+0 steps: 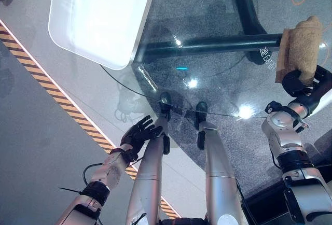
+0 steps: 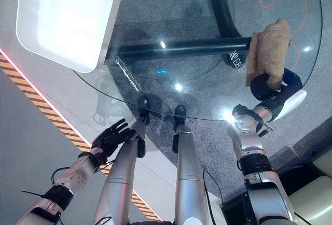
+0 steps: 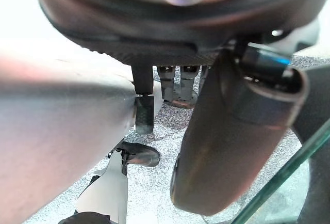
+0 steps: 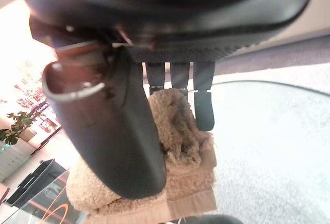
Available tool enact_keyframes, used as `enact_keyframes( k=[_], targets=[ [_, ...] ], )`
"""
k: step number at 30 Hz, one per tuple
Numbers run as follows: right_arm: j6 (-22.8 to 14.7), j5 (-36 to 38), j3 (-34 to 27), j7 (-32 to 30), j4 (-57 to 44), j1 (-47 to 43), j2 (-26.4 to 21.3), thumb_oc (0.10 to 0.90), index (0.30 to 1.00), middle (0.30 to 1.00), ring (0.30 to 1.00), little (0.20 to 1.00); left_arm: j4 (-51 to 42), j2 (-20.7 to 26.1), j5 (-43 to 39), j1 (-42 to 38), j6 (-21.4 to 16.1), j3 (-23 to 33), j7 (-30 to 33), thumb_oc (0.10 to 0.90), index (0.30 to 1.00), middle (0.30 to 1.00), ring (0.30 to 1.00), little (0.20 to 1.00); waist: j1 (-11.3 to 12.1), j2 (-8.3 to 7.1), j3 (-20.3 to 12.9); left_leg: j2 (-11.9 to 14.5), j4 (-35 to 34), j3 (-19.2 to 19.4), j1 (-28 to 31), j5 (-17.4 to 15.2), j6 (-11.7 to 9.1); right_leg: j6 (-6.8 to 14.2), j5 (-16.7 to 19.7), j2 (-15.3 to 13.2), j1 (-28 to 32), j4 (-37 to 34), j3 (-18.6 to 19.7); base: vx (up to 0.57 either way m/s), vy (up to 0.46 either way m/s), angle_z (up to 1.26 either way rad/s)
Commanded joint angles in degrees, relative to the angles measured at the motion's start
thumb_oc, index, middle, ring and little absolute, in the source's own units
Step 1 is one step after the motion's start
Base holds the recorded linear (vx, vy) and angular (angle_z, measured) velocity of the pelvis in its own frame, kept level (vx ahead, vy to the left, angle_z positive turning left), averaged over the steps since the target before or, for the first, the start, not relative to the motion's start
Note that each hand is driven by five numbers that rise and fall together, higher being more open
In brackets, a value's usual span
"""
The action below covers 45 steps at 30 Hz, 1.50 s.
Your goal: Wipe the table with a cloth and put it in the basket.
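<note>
So I've got the cloth [image 1: 303, 46], a fuzzy tan thing, bunched up under my right hand [image 1: 301, 80], with my thumb and fingers wrapped around it, which you can see really well in the right wrist view. It's sitting on the glass tabletop [image 1: 207, 54] near the rim on my right side, well away from the white rectangular thing [image 1: 98, 17] that sits at the tabletop's far left. I'm guessing I hold it wadded like this so it makes a fat pad I can press down and drag across the glass without it slipping out. My left hand [image 1: 140, 131] hangs below the tabletop's near edge, off to the left, fingers spread loose and holding nothing, basically just staying out of the way. No idea where the basket is from here, so the drop-off part isn't happening yet. My read: wiping stage, lots of glass left to cover.
</note>
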Motion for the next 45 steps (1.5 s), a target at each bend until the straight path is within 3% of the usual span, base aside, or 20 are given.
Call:
enact_keyframes(
  k=[1,10,18,28,29,31,32,35,45],
  targets=[
    [-3.79,-0.73,-8.30,-6.59,-3.29,3.81,-6.94,0.100,0.300,0.300,0.300,0.200,-0.75,-4.58,-1.35,8.87,3.09,-4.15,-0.41,0.800,0.900,0.900,0.900,0.900,-0.24,2.50,-0.98,-1.43,10.09,2.01,1.51,-12.13,2.01,0.12,11.42,4.34,2.44,-12.87,-0.04,0.00,0.000,0.00],
    [-4.12,-2.92,-5.33,-1.88,-4.08,0.58,-7.78,0.100,0.300,0.300,0.300,0.200,-0.52,-4.70,-1.35,8.17,3.57,-4.44,-0.26,0.800,0.900,0.900,0.900,0.900,0.24,2.64,-0.98,-1.52,9.86,1.73,1.61,-11.81,1.87,0.08,11.40,4.22,2.64,-13.06,-0.39,0.00,-0.002,-0.01],
    [-0.80,-7.63,-0.86,4.93,-9.25,-2.78,-6.98,0.100,0.300,0.300,0.300,0.200,0.26,-5.37,-1.28,7.96,3.61,-3.93,-0.85,0.800,0.900,0.900,0.900,0.900,0.61,2.73,-0.98,-1.54,9.65,1.67,1.73,-11.49,1.74,-0.04,10.88,4.31,2.63,-12.67,-0.71,0.00,0.000,0.00],
    [1.80,-10.34,6.12,18.95,-10.37,-2.92,-0.90,0.100,0.300,0.300,0.300,0.200,3.28,-7.44,0.67,7.00,2.55,-3.04,-2.15,0.800,0.900,0.900,0.900,0.900,1.05,2.68,-0.98,-1.45,9.28,1.88,1.24,-11.04,1.72,-0.22,10.70,4.19,2.05,-12.61,-1.17,0.00,0.001,0.00],
    [2.25,-11.22,7.59,20.76,-10.33,-1.78,0.14,0.100,0.300,0.300,0.300,0.200,3.82,-7.66,1.01,7.88,2.36,-3.40,-2.41,0.800,0.900,0.900,0.900,0.900,1.25,2.78,-0.98,-1.37,9.66,1.48,3.04,-12.72,1.44,0.09,9.03,4.34,3.75,-12.00,-1.11,0.00,0.000,0.00],
    [2.87,-12.86,9.27,23.55,-10.73,-2.37,1.07,0.100,0.300,0.300,0.300,0.200,4.12,-7.87,1.51,6.83,2.28,-2.88,-2.58,0.800,0.900,0.900,0.900,0.900,1.13,2.64,-0.98,-1.45,9.31,1.93,1.03,-10.87,1.61,-0.24,10.73,4.10,1.87,-12.54,-1.34,0.00,0.000,0.00],
    [3.20,-13.76,10.56,24.81,-10.88,-1.17,1.95,0.100,0.300,0.300,0.300,0.200,4.34,-8.13,1.72,7.85,2.09,-3.35,-2.68,0.800,0.900,0.900,0.900,0.900,1.31,2.74,-0.98,-1.38,9.59,1.52,3.04,-12.59,1.38,0.05,9.02,4.32,3.74,-12.02,-1.21,0.05,0.026,0.01],
    [4.01,-15.80,15.63,28.45,-11.61,-0.16,5.08,0.100,0.300,0.300,0.300,0.200,4.70,-8.95,2.32,7.55,1.46,-3.31,-3.00,0.800,0.900,0.900,0.900,0.900,1.37,2.80,-0.98,-1.43,9.03,1.70,3.08,-12.18,1.28,-0.10,8.99,4.28,3.81,-12.50,-1.29,0.01,0.016,-0.01],
    [4.35,-17.55,25.45,31.72,-11.64,2.52,10.30,0.100,0.300,0.300,0.300,0.200,4.48,-10.08,2.12,6.72,0.15,-4.47,-1.76,0.800,0.900,0.900,0.900,0.900,1.12,3.27,-0.98,-1.46,8.07,1.97,2.79,-11.17,0.67,-0.37,8.71,4.04,3.63,-13.15,-1.29,0.00,0.022,-0.04]
  ],
)
